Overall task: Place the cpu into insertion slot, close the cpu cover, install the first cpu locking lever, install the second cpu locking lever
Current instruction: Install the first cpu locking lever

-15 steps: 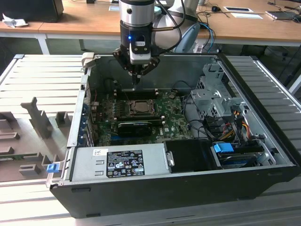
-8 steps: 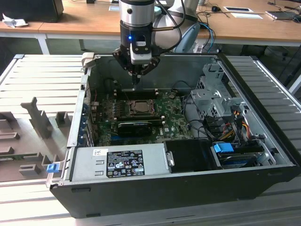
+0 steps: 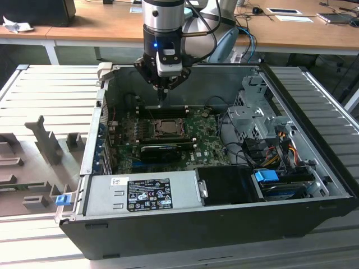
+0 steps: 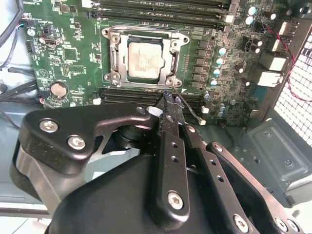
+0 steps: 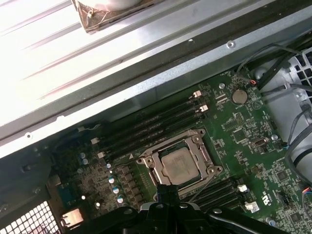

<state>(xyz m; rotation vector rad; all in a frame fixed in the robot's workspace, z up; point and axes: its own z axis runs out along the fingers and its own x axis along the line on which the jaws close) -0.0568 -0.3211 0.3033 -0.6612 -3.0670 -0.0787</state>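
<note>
The cpu [image 4: 144, 59], a silver-grey square chip, lies flat in the insertion slot [image 4: 113, 78] on the green motherboard; it is also seen as the cpu [image 3: 166, 126] and the cpu [image 5: 178, 164]. The cpu cover [image 4: 116, 54], a silver metal frame, lies down around the chip with the chip showing through its window. One thin wire lever runs along the frame's edge; the other stands up away from it. My gripper [image 4: 168, 96] is shut with nothing in it. The fingertips hang over the long memory slots just beside the socket. The gripper [image 3: 161, 100] hovers above the board, behind the socket. Its tips [image 5: 168, 187] are close to the cover's edge.
The open black case [image 3: 314, 168] walls in the board. Inside are long memory slots [image 4: 146, 95], a black card [image 3: 160, 150], a power supply [image 3: 143, 193], a drive cage [image 3: 255, 115] and loose cables [image 3: 280, 145]. A coin battery [image 4: 59, 89] sits beside the socket.
</note>
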